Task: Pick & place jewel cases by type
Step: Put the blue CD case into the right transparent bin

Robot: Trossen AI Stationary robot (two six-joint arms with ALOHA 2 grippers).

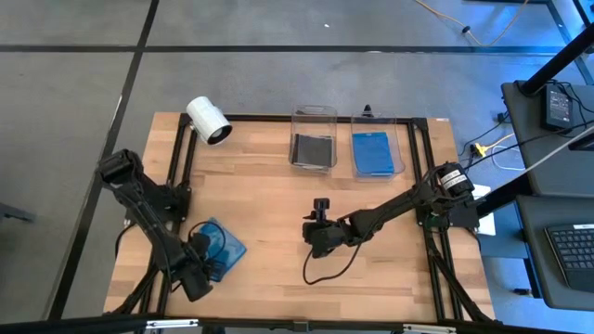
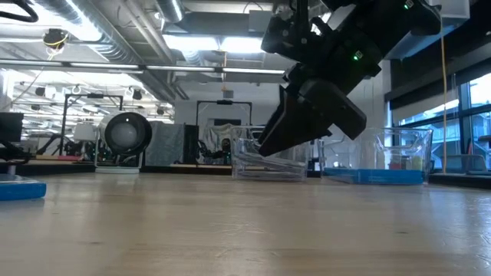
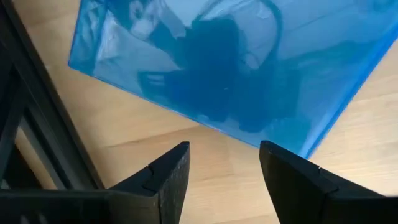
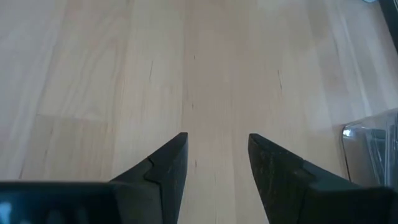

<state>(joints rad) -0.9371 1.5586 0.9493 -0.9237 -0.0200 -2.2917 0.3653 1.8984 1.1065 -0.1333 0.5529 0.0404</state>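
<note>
A translucent blue jewel case (image 1: 223,245) lies flat on the table near its left front corner, and shows at the left edge of the low view as the blue case (image 2: 18,188). My left gripper (image 3: 224,149) hangs open just above the table beside the near edge of this case (image 3: 217,68), pointing down and touching nothing. My right gripper (image 4: 217,137) is open over bare wood in the middle of the table (image 1: 318,237), slanting down (image 2: 267,147). A dark jewel case (image 1: 312,148) lies in the left bin and a blue one (image 1: 374,154) in the right bin.
Two clear bins (image 1: 314,119) (image 1: 401,139) stand side by side at the table's far edge. A white cylindrical camera (image 1: 208,121) lies at the far left. A black frame rail (image 1: 176,176) runs along the table's left side, close to the left arm.
</note>
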